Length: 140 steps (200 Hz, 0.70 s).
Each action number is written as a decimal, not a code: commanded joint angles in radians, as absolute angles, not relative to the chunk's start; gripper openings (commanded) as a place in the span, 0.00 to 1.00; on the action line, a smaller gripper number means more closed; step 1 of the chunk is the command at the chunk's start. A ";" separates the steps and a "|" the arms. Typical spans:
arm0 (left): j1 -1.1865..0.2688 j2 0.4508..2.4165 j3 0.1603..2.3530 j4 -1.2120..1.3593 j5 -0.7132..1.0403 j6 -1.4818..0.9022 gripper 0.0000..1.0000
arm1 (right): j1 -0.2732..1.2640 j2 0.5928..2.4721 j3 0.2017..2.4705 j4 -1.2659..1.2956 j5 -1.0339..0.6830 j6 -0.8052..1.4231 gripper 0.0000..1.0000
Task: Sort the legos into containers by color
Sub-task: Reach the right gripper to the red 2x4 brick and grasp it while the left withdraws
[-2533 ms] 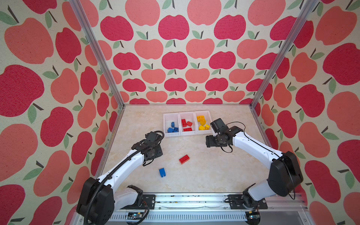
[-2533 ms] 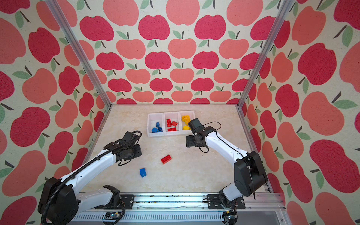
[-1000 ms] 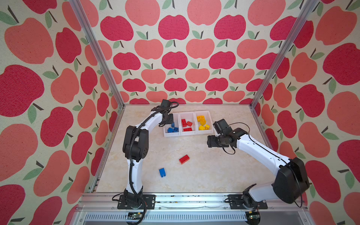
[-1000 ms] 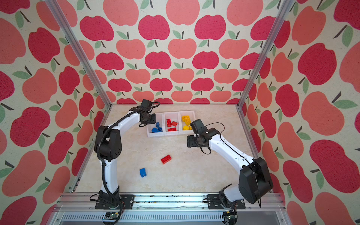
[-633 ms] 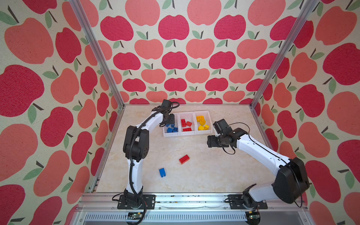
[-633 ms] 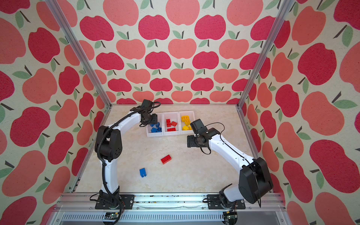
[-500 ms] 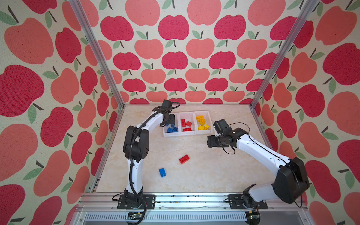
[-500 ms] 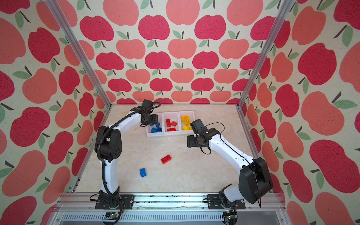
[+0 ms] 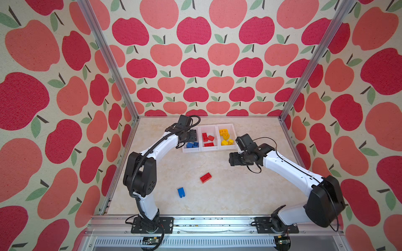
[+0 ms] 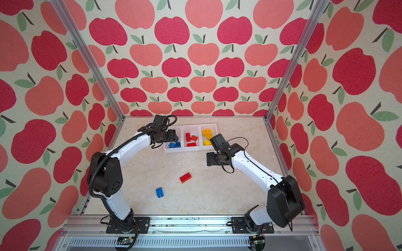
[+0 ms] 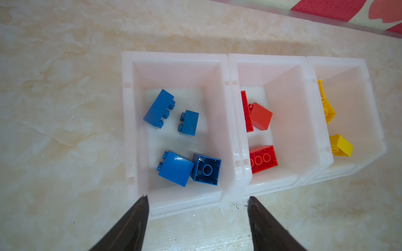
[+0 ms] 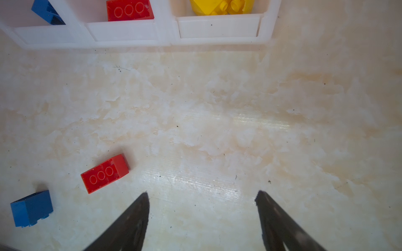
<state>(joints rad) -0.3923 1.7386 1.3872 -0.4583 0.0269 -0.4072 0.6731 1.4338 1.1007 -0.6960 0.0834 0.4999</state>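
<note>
In front of the containers [image 9: 209, 148], 1 blue lego [image 9: 181, 192] lies nearest, 1 red lego [image 9: 205, 177] closer to them. The right gripper [image 12: 202, 193] hangs before their yellow end, jaws wide apart, empty. The left gripper [image 11: 196, 198], spread and empty, hovers over the blue bin [image 11: 174, 58], its arm hiding part of it in both top views.

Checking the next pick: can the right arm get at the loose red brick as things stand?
Probably yes: right gripper is open and empty, with only bare table between it and the red brick.
</note>
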 commanded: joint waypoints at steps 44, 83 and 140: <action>-0.374 1.430 1.072 -0.388 0.054 -0.501 0.82 | 0.809 1.534 1.150 -0.663 0.064 0.525 0.82; -0.326 1.262 0.931 -0.403 0.077 -0.523 0.86 | 0.895 1.639 1.223 -0.667 0.061 0.498 0.87; -0.240 1.107 0.799 -0.441 0.122 -0.532 0.90 | 0.979 1.753 1.315 -0.703 0.076 0.448 0.97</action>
